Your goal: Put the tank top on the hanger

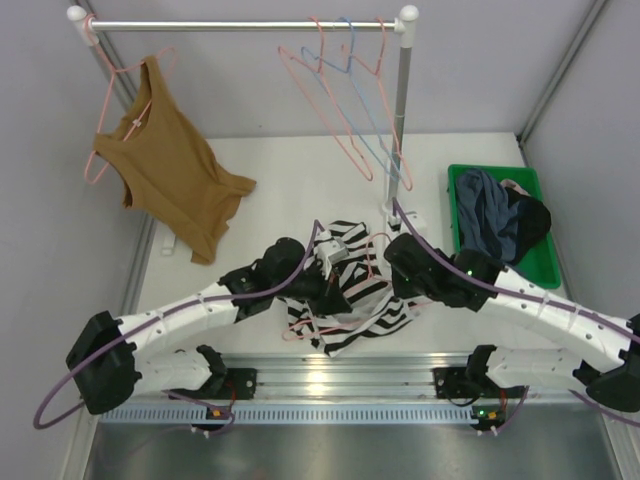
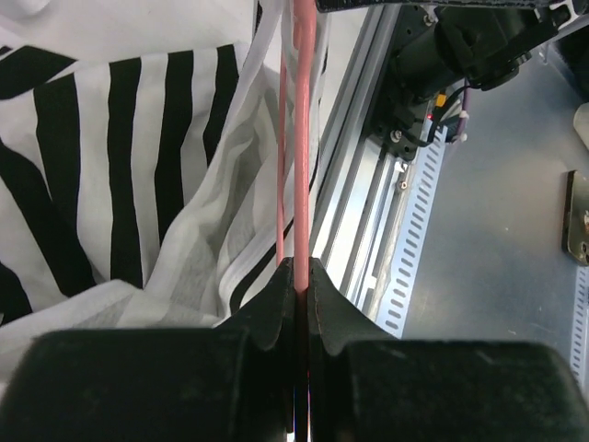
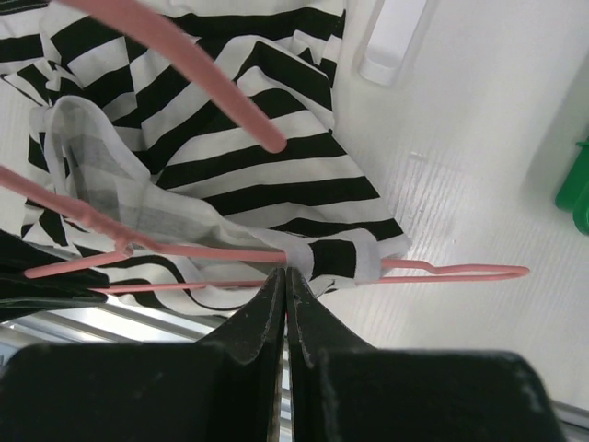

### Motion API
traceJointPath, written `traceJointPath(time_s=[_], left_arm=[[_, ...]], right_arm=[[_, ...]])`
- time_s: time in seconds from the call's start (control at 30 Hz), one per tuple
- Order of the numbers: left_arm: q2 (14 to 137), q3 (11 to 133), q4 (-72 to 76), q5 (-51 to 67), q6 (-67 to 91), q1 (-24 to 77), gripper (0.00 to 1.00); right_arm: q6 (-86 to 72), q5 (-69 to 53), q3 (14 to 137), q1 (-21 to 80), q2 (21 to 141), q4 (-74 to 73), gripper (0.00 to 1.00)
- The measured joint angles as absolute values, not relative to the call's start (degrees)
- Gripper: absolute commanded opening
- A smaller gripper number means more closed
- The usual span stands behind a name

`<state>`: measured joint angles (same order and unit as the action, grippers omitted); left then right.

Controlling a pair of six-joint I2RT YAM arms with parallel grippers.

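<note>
The black-and-white striped tank top [image 1: 352, 285] lies bunched on the table between both arms, partly threaded on a pink wire hanger [image 1: 318, 327]. My left gripper [image 1: 322, 288] is shut on the hanger [image 2: 302, 138], the wire running straight out from between its tips [image 2: 300, 269] beside the tank top [image 2: 120, 175]. My right gripper [image 1: 395, 290] is shut, its tips [image 3: 286, 273] pinching the tank top [image 3: 258, 166] at a strap wrapped over the hanger [image 3: 460, 273]. The hanger's end sticks out past the strap to the right.
A brown top [image 1: 170, 175] hangs on a pink hanger at the rack's left. Spare pink and blue hangers [image 1: 345, 100] hang by the rack pole [image 1: 404, 110]. A green bin [image 1: 542, 270] with dark garments [image 1: 495, 220] stands right. The rack foot [image 3: 391, 41] is near the tank top.
</note>
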<state>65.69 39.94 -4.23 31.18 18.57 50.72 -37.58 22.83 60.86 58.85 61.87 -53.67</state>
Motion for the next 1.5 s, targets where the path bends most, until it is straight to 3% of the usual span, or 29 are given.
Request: traceJointPath(time_s=[0.3,0.53,0.67,0.9,1.2,1.5], left_arm=[[71.05,39.92,5.17,34.33,20.91,50.72,0.00],[74.39,39.35,10.79,35.79,22.65,50.72,0.00],[75.94,39.27,12.16,36.45,23.16,50.72,0.00],[76.40,39.27,13.19,36.91,23.92,50.72,0.00],[76.40,39.27,13.30,37.74,24.08,51.37,0.00],[76.51,39.27,13.08,36.67,24.08,52.80,0.00]], right_arm=[[-37.50,24.95,63.51,58.89,60.42,-54.92,0.05],[-35.73,25.50,62.00,59.09,55.68,-52.69,0.37],[-33.10,23.68,59.33,59.22,51.99,-48.16,0.44],[-30.59,22.85,56.84,60.38,55.40,-40.69,0.50],[-29.98,23.77,53.93,60.38,59.33,-34.85,0.41],[-30.09,27.27,51.00,60.38,59.42,-32.16,0.02]])
